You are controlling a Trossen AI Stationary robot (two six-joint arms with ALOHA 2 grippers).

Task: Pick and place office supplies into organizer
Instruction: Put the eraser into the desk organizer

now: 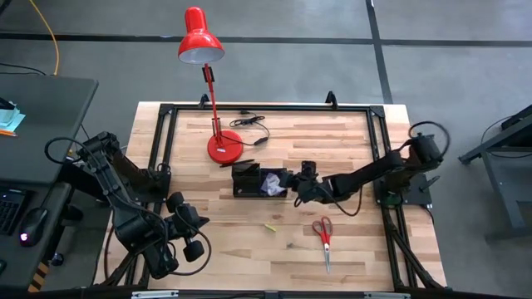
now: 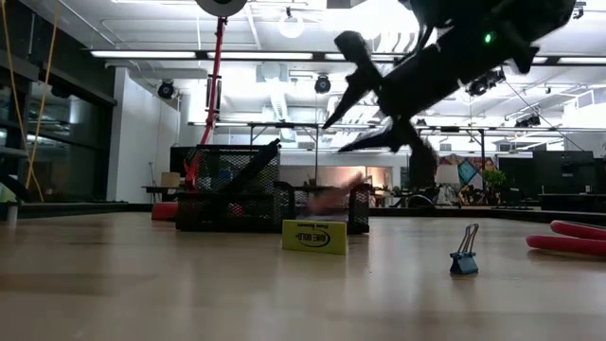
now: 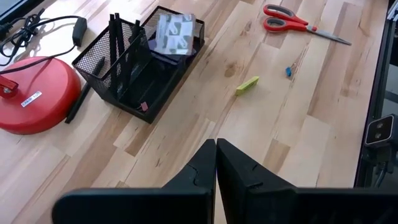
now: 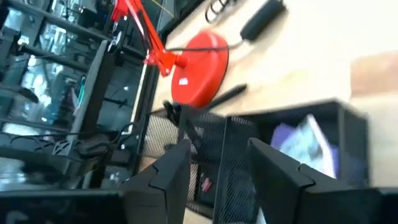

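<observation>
The organizer [image 1: 249,180], a black mesh tray, stands mid-table beside the lamp base. Dark pens [image 3: 118,38] stand upright in its one end. A purple-and-white pad [image 3: 174,32] lies in the other compartment [image 4: 303,144]. My right gripper [image 1: 298,184] hovers open just above the organizer's right end [image 2: 333,137], with nothing between its fingers [image 4: 221,168]. The red-handled scissors [image 1: 323,236] lie flat on the table to the near right. A small yellow block [image 1: 270,226] and a blue binder clip [image 3: 288,71] rest nearby. My left gripper [image 3: 216,149] is shut and waits at the near left [image 1: 193,220].
The red desk lamp's round base [image 1: 224,147] sits left of and behind the organizer, its cord [image 1: 253,124] trailing toward the far edge. One dark pen [image 3: 78,106] lies on the table against the base. The yellow block and the blue binder clip lie between my left gripper and the scissors.
</observation>
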